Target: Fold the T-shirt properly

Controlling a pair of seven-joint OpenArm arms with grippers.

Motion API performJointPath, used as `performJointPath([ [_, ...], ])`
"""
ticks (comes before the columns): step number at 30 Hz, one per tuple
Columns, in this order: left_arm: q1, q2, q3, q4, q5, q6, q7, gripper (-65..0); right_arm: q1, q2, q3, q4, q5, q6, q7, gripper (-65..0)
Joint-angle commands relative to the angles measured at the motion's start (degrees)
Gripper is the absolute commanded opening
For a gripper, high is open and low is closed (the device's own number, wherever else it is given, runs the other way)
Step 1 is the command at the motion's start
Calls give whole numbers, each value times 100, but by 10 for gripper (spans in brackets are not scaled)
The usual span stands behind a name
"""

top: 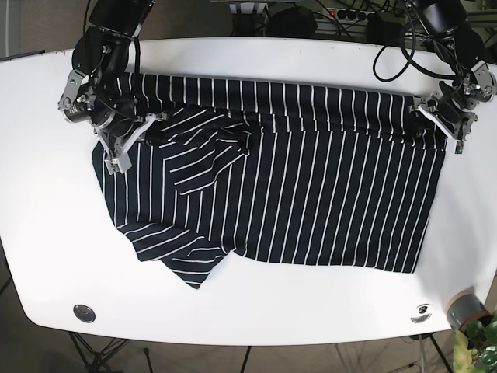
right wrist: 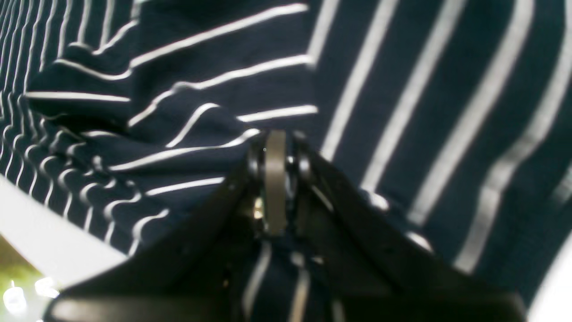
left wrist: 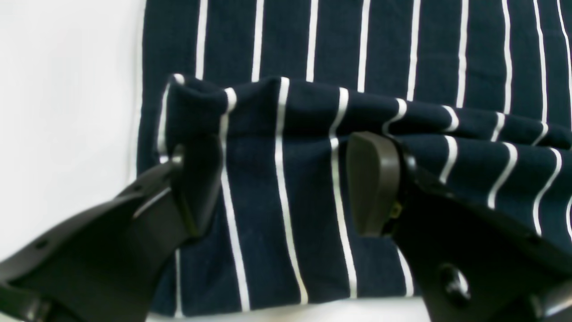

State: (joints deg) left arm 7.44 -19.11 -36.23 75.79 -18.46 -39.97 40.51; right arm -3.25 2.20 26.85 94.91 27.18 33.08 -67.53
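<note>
T-shirt (top: 311, 186): spread on the table (top: 256, 311)
Left gripper (top: 443, 124): at its right edge
Right gripper (top: 147, 128): at its left

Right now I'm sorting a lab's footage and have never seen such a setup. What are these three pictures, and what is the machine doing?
This is a two-armed robot folding a navy striped T-shirt spread on a white table. The base view looks down from above; the other two come from cameras on each wrist, looking past the black fingers. The right gripper, on the base view's left, is shut on a bunched part of the shirt, with the fabric pulled into wrinkles around it. The left gripper, on the base view's right, sits at the shirt's other end: its fingers are spread apart around a raised fold of cloth, not squeezing it. A round silver fitting sits near the table's front edge.
</note>
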Motion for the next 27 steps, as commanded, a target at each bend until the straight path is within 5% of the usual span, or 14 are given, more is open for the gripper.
performJointPath([
  [1, -19, -97, -30, 21, 30, -3, 50, -253, 232, 66, 176, 139, 82, 46, 137, -623],
  [15, 7, -97, -12, 47, 30, -3, 50, -253, 610, 312, 203, 131, 91, 46, 85, -607],
  [24, 16, -97, -39, 47, 30, -3, 50, -253, 584, 13, 194, 95, 29, 2, 32, -212],
  [27, 16, -97, -30, 47, 30, -3, 50, -253, 839, -39, 18, -116, 29, -7, 32, -173],
])
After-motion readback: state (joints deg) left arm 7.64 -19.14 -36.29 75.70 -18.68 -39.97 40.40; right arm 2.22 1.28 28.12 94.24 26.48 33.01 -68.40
